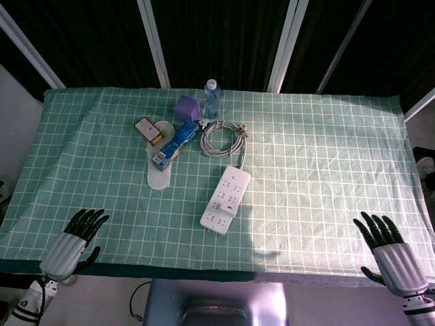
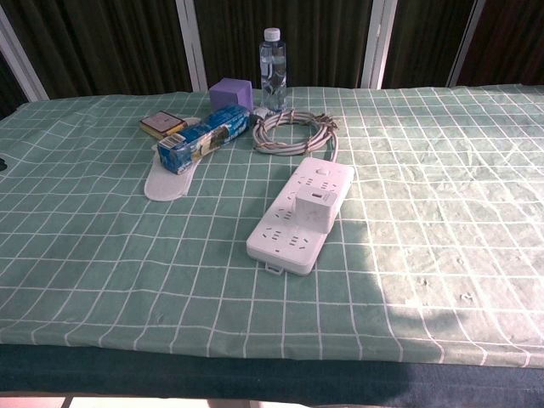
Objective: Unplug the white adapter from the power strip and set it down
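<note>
A white power strip (image 1: 225, 197) (image 2: 301, 212) lies at the table's middle, running from near front to back right. A white adapter (image 2: 314, 206) (image 1: 230, 197) is plugged into its middle sockets. The strip's grey cord (image 1: 221, 138) (image 2: 293, 132) is coiled behind it. My left hand (image 1: 73, 240) hovers at the table's front left edge, fingers apart and holding nothing. My right hand (image 1: 389, 248) hovers at the front right edge, also spread and empty. Both hands are far from the strip and do not show in the chest view.
Behind the strip on the left lie a blue box (image 1: 174, 145) (image 2: 202, 143) on a white insole-shaped pad (image 1: 160, 175), a small tan box (image 1: 146, 127), a purple cube (image 1: 187, 107) and a water bottle (image 1: 212, 98). A green checked cloth (image 1: 326, 163) covers the table.
</note>
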`<action>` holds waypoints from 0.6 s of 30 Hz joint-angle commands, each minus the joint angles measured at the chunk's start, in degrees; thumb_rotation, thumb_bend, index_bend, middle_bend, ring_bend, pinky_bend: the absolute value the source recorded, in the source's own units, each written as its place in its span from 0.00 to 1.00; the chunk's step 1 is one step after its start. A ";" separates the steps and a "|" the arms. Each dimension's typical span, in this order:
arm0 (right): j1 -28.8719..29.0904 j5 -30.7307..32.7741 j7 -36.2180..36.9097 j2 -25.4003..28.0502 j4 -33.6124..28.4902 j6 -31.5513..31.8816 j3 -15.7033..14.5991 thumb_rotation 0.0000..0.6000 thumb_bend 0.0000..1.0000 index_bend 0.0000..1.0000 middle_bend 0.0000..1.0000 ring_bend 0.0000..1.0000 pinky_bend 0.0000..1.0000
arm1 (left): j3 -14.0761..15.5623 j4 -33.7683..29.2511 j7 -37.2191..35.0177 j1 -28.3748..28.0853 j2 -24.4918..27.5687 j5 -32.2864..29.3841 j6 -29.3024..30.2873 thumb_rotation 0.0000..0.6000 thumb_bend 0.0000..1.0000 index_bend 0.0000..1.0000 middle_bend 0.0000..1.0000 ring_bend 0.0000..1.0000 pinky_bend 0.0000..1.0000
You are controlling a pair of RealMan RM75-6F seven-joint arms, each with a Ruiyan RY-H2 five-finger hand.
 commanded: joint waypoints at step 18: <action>8.24 -4.41 -3.03 -6.14 2.75 -8.90 1.75 1.00 0.15 0.00 0.00 0.00 0.00 | 1.15 5.50 -5.82 -8.45 -10.51 10.14 -5.07 1.00 0.56 0.00 0.03 0.00 0.07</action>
